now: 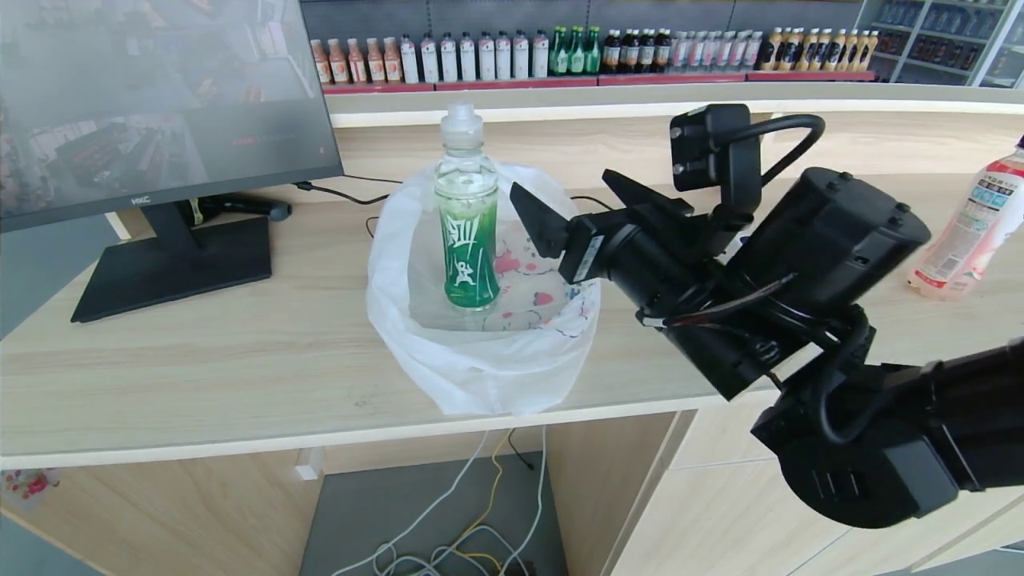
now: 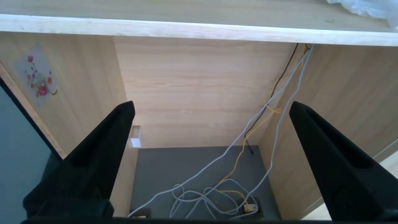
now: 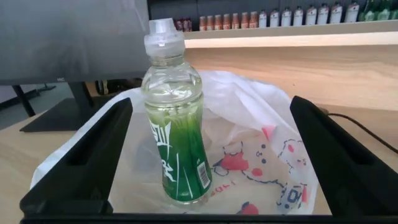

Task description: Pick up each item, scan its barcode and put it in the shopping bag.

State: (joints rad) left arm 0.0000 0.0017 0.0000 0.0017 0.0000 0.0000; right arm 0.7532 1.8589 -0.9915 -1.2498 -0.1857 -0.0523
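Observation:
A clear bottle with a green label (image 1: 466, 210) stands upright inside the white shopping bag (image 1: 480, 352) on the wooden counter. My right gripper (image 1: 564, 190) hovers just right of the bottle over the bag's rim, open and holding nothing. In the right wrist view the bottle (image 3: 175, 124) stands a short way ahead of the open right gripper (image 3: 211, 106), barcode facing the camera. A pink-labelled bottle (image 1: 972, 232) stands on the counter at the far right. My left gripper (image 2: 211, 109) hangs open above counter level, facing the recess underneath.
A monitor (image 1: 152, 104) on a black stand occupies the counter's left side, with a black handheld scanner (image 1: 240, 210) behind its base. Loose cables (image 2: 211, 193) lie on the floor of the recess under the counter. Shelves of bottles (image 1: 592, 52) line the back wall.

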